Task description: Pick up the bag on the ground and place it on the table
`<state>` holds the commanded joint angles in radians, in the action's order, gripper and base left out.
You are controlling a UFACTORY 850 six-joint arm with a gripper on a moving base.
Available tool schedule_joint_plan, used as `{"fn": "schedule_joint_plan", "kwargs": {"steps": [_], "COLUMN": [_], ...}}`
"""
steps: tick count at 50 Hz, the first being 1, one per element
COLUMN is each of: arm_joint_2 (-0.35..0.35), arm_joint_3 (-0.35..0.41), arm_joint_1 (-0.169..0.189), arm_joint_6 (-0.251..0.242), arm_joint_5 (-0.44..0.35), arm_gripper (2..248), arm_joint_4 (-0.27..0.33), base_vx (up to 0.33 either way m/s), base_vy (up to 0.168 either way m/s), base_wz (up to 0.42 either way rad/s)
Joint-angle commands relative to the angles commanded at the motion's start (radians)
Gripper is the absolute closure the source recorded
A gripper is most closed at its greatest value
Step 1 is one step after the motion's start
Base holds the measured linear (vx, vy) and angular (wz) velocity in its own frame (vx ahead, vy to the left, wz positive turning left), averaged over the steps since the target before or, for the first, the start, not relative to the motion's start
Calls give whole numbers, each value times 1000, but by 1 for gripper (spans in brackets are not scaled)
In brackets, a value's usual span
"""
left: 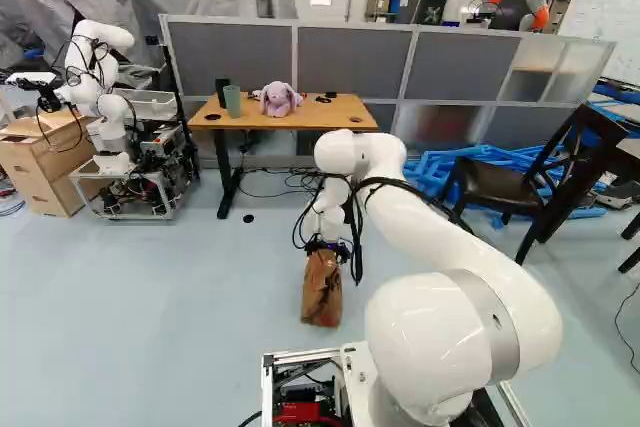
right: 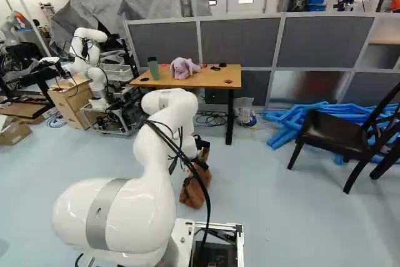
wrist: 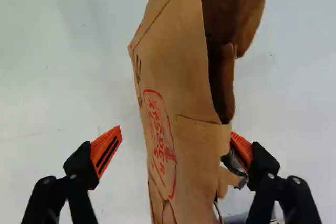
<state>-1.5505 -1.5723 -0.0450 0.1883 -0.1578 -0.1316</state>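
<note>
The brown paper bag point(left: 321, 302) rests on the pale blue floor point(left: 150, 307) ahead of our base. We have the gripper point(left: 328, 245) at the bag, its fingers spread apart to either side; one finger stands clear of the paper. Beyond, we see the wood-topped table point(right: 209, 79) carrying a purple plush rabbit point(right: 183, 68) and a green cup point(right: 153, 69). Gray partitions point(right: 240, 42) stand behind the table.
</note>
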Motion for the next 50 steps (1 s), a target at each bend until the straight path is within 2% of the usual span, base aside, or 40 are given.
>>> {"fn": "schedule_joint_plan", "kwargs": {"steps": [23, 24, 28, 29, 34, 35, 39, 40, 44, 45, 50], "arm_joint_2": [-68, -69, -70, -70, -70, -70, -70, -70, -70, -69, -58], "arm_joint_3": [-68, -68, -69, -69, -69, -69, -69, -69, -69, -69, -57], "arm_joint_1": [0, 0, 0, 0, 0, 0, 0, 0, 0, 0, 0], "arm_joint_6": [0, 0, 0, 0, 0, 0, 0, 0, 0, 0, 0], "arm_joint_5": [0, 0, 0, 0, 0, 0, 0, 0, 0, 0, 0], "arm_gripper": [3, 31, 31, 69, 69, 108, 108, 145, 145, 184, 184], "arm_joint_4": [0, 0, 0, 0, 0, 0, 0, 0, 0, 0, 0], "base_vx": [0, 0, 0, 0, 0, 0, 0, 0, 0, 0, 0], "base_vy": [0, 0, 0, 0, 0, 0, 0, 0, 0, 0, 0], "base_wz": [0, 0, 0, 0, 0, 0, 0, 0, 0, 0, 0]}}
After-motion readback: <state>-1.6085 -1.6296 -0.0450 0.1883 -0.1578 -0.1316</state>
